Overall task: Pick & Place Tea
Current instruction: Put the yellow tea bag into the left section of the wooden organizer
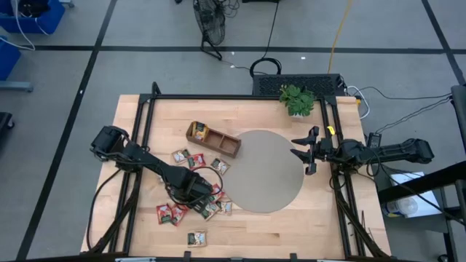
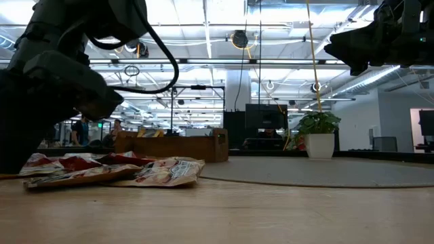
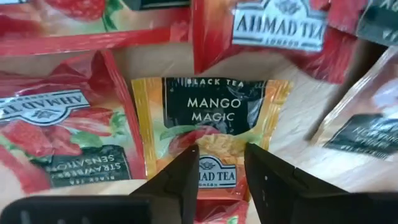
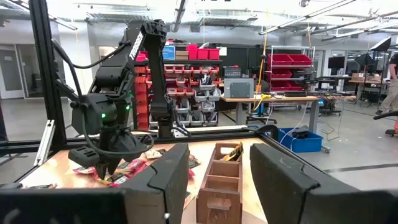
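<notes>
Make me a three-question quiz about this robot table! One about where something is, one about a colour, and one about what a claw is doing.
1. Where is the potted plant?
A. At the table's far edge, beyond the round mat
B. In the wooden tray
C. Under the left claw

2. What colour is the Mango Magic sachet under the left claw?
A. Blue
B. Yellow-orange
C. White

3. What is the right claw doing?
A. Gripping a sachet
B. Pressing on the plant
C. Open, holding nothing

Answers:
1. A, the high view shows it behind the round mat.
2. B, the left wrist view shows its yellow-orange border.
3. C, the right wrist view shows an empty gap between its fingers.
</notes>
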{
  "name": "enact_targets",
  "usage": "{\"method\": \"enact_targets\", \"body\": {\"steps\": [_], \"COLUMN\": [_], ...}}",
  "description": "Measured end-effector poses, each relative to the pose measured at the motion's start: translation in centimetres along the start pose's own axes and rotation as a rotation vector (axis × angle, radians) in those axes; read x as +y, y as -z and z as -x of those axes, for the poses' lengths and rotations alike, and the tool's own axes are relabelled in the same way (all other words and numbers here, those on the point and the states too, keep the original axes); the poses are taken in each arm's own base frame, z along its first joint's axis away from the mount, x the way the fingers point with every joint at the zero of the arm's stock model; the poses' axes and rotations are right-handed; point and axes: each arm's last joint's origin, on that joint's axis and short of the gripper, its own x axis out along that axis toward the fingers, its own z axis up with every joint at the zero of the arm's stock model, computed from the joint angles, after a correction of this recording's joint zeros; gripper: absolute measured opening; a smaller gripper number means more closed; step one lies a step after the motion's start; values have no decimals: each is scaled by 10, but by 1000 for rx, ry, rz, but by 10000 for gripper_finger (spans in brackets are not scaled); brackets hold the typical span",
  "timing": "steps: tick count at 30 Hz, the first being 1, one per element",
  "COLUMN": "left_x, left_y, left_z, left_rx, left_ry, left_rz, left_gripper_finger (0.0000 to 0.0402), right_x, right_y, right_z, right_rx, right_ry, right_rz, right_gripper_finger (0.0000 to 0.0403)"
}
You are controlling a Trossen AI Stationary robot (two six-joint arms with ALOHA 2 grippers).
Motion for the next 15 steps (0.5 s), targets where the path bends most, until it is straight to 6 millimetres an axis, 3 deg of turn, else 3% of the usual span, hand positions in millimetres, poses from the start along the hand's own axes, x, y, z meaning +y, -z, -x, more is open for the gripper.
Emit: {"method": "enact_targets", "body": {"steps": [7, 15], "left_x": [0, -1], "left_y": [-3, -4], "left_z": [-3, 11], "left_rx": [39, -160], "left_ry": [4, 46], "left_rz": [-49, -98], "left_gripper_finger": [129, 130], "right_x": [0, 0], "right_y": [0, 0], "right_z": [0, 0], "right_rx": [-1, -1], "right_ry": [0, 0], "right_rz": [0, 0], "right_gripper_finger": [155, 155]}}
